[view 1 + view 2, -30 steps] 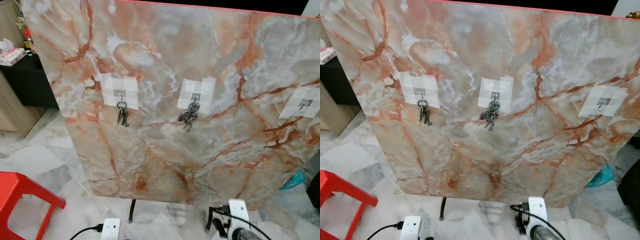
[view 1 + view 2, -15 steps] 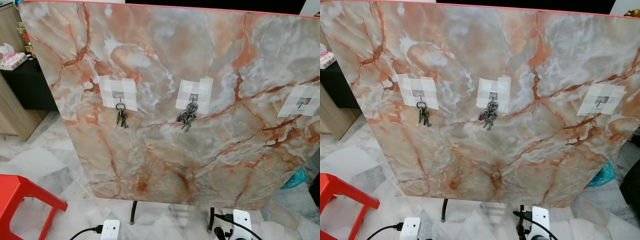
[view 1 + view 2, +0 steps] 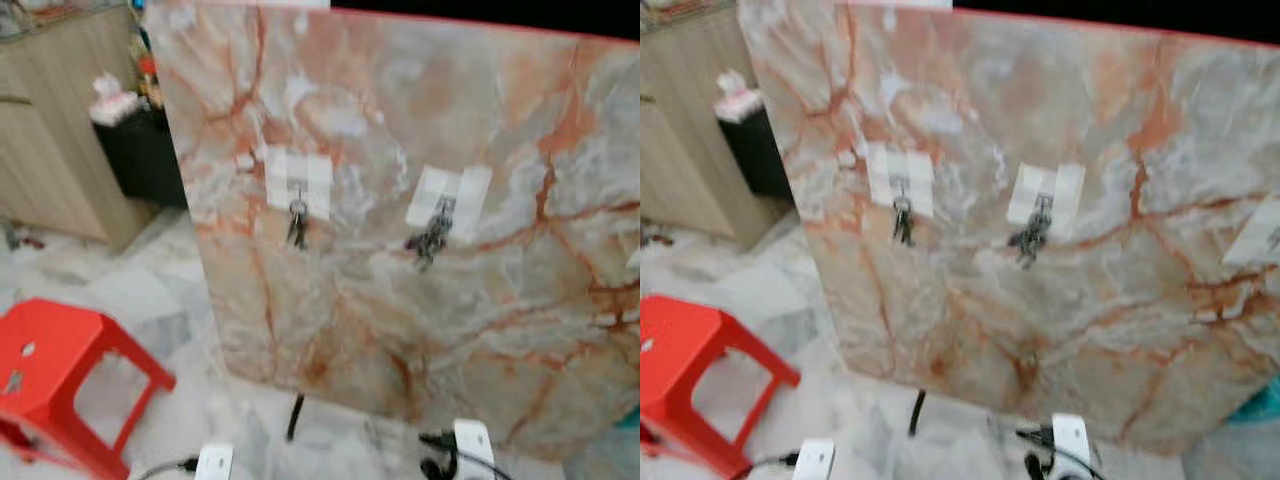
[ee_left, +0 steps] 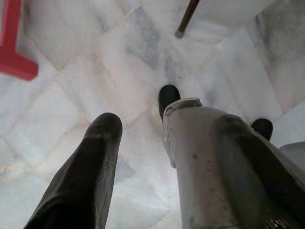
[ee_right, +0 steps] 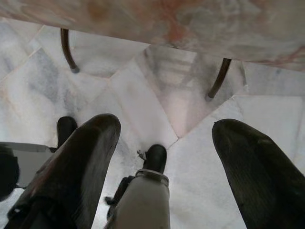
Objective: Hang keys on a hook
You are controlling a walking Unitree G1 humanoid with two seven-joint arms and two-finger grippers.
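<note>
The left gripper (image 4: 164, 138) hangs with fingers (image 4: 86, 171) parted above the marble floor (image 4: 95, 71).

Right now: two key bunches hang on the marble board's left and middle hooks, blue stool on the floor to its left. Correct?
Nearly. The stool is red, not blue, as the left eye view shows. Both key bunches do hang on the marble board.

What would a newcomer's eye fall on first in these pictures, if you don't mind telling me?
The big marble-patterned board standing upright ahead, with two key bunches hanging on taped hooks: one towards its left, a fuller one near the middle. Next, the bright red stool on the pale floor at lower left.
</note>
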